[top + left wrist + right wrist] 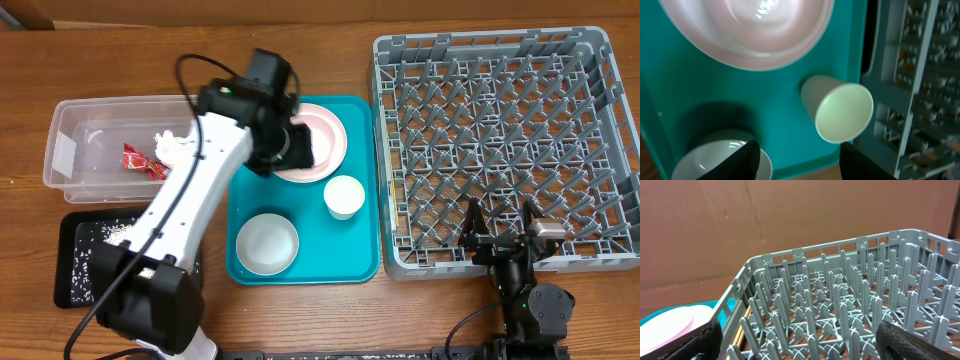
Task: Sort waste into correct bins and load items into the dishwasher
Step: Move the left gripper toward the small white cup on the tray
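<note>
The plate (322,140) is seen at the upper middle of the overhead frame, lying on the far end of the teal tray (345,258). The left claw (300,148) is held over the plate's left part, covering it there. In the left wrist view the plate (765,35) fills the top of the frame, well above the dark fingers (747,160) at the bottom edge. These fingers are about half open and nothing is gripped between them. The cup (840,112) is seen right of centre, just above the gap, and the bowl (710,160) at lower left is partly hidden by one finger.

In the overhead view the dish rack (500,150) fills the right side. The right claw (505,240) is poised at its lower edge, wide apart and holding nothing.

At left, a napkin (170,143) and a red wrapper (135,158) lie in the clear tub (70,150). Rice (110,235) is scattered on the black tray (75,265) below it.
</note>
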You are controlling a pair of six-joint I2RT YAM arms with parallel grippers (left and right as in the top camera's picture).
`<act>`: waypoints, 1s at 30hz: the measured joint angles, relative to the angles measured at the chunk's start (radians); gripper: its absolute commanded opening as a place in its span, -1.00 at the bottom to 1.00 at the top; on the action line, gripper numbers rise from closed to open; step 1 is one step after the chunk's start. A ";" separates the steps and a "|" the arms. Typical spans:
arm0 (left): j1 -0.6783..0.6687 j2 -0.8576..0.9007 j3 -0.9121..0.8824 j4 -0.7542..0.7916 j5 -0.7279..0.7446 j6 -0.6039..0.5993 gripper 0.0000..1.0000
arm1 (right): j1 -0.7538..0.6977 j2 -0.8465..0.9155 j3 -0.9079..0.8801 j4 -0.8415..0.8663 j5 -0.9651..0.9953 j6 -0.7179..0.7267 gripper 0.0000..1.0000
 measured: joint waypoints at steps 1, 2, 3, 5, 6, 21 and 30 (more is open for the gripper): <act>-0.020 0.001 -0.006 -0.004 0.005 0.010 0.07 | 0.000 0.000 0.000 0.000 0.000 0.000 1.00; -0.039 0.002 -0.014 -0.005 0.009 0.018 0.06 | 0.000 0.000 0.000 -0.001 0.000 0.000 0.99; -0.060 0.003 -0.027 -0.008 0.012 0.023 0.07 | 0.000 0.000 0.000 0.000 0.000 0.000 1.00; -0.090 0.003 -0.051 -0.007 0.017 0.030 0.06 | 0.000 0.000 0.000 0.000 0.000 0.000 1.00; -0.106 0.003 -0.065 -0.004 0.019 0.035 0.07 | 0.000 0.000 0.000 0.000 0.000 0.000 1.00; -0.196 0.004 -0.286 0.274 -0.050 -0.058 0.06 | 0.000 0.000 0.000 0.000 0.000 0.000 0.99; -0.196 0.004 -0.304 0.295 -0.069 -0.089 -0.26 | 0.000 0.000 0.000 0.000 0.000 0.000 1.00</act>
